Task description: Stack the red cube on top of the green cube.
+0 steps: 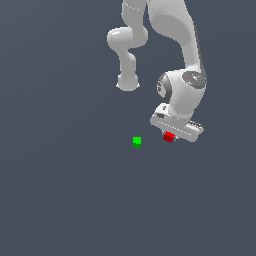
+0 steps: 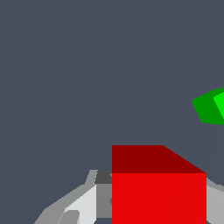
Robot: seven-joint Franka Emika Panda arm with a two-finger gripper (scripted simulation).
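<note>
Red cube (image 1: 169, 136) pinched in the gripper (image 1: 171, 137) near the green cube (image 1: 137, 141); an off-centre release could topple it onto the surface.

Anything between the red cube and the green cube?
Nothing: only bare grey surface separates the red cube, at the gripper, from the green cube, in the exterior view.

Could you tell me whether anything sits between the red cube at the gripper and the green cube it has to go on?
Nothing visible does. The red cube sits at the gripper, and only bare grey surface separates it from the green cube, toward the exterior view's left. The green cube's top is uncovered.
</note>
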